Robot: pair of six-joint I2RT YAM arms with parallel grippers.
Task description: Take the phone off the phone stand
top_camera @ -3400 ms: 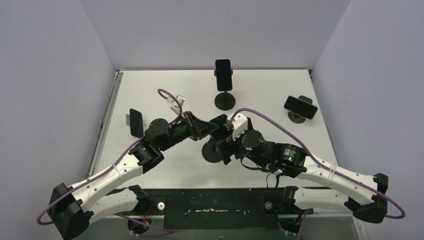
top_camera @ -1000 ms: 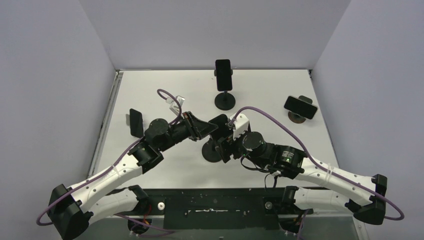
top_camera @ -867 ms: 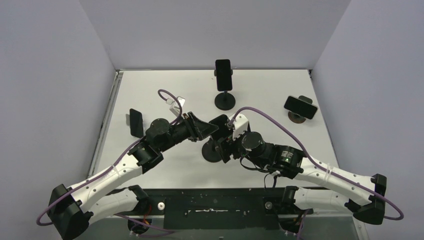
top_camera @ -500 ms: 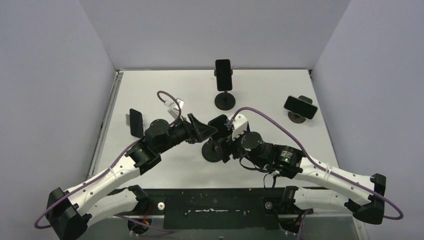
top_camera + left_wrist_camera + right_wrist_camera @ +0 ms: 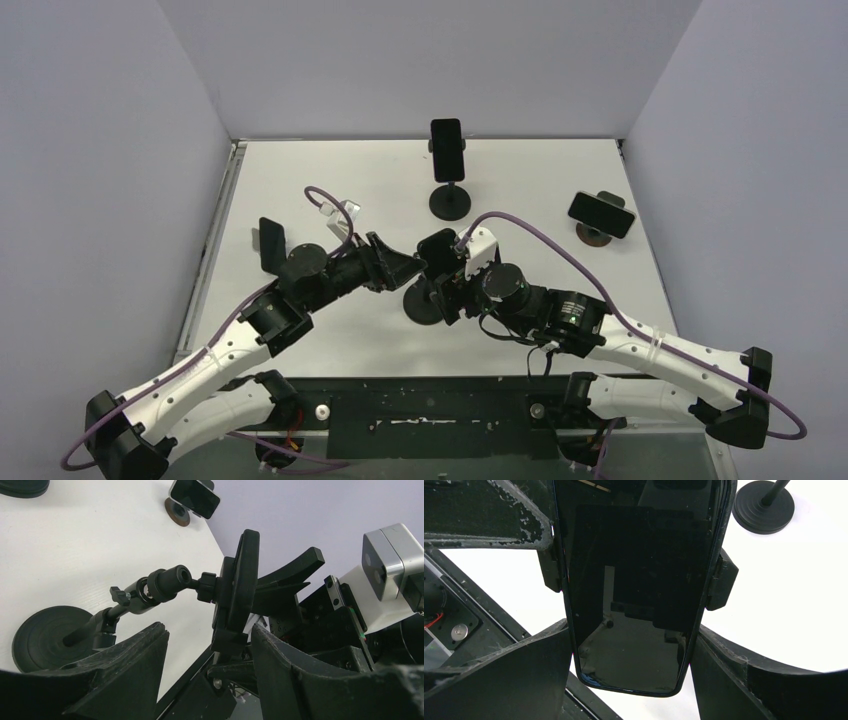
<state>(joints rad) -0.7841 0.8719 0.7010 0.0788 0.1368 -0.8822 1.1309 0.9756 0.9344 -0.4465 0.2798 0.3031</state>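
— Where is the phone?
— It is clipped upright in the phone stand, between the fingers of the right gripper. It is a slim slab with rounded corners. Its glossy black face mirrors the rig, and two small matte clips bite its long edges.
— Does the right gripper have it?
— Its broad, scuffed black fingers close on the lower half, one on each long edge. They appear to touch the rim, though the contact line is dark on dark.
— And the stand itself?
— It has a round black base on the white table. A thin rod rises from it at a slant. Next come a thumbscrew and a ball joint, just ahead of the left gripper, then the cradle behind the phone.
— What of the left gripper?
— It is released. Its wedge-shaped fingers spread wide and grip nothing, and the cradle's lower end stands just beyond the gap.
— How do the arms lie?
— Both forearms reach high over the table and meet at the stand, one from each side. The right wrist carries a white camera block.
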